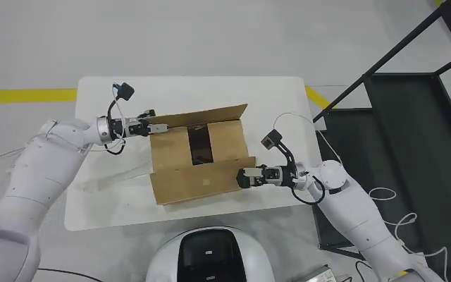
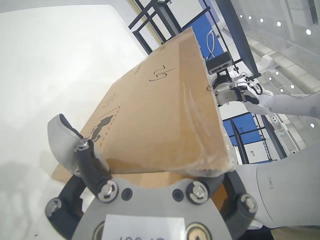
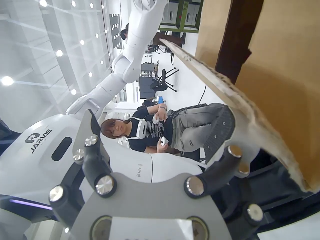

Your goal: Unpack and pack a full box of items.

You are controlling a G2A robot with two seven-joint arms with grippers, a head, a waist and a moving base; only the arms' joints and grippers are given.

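Cardboard box (image 1: 173, 151) sits mid-table with its opening facing up. Its long axis runs left to right across the robot's front, turned a little so the right end lies farther away. The far flap (image 1: 201, 115) stands raised and tilted. The near flap (image 1: 201, 182) is raised too. Two side flaps (image 1: 227, 139) are folded in over the opening, with a dark slot between them.

The board is plain brown. The far flap carries handwritten black marks (image 2: 160, 72), a printed dashed outline and wrinkled clear tape (image 2: 200, 136) along one edge.

The left gripper (image 1: 161, 129) is at the far flap's left end with its jaws spread. One finger (image 2: 62, 133) lies against the printed face, while the other is hidden behind the board. The right gripper (image 1: 243, 178) is at the near flap's right end, also spread wide and holding nothing. One ribbed pad (image 3: 222, 128) lies against the flap's raw corrugated edge.

The table (image 1: 232, 92) is white with rounded corners and stands on a pale grey floor (image 1: 211, 35). A yellow stripe (image 1: 35, 95) runs along the floor to the left. A dark metal frame (image 1: 402, 113) stands just to the table's right.
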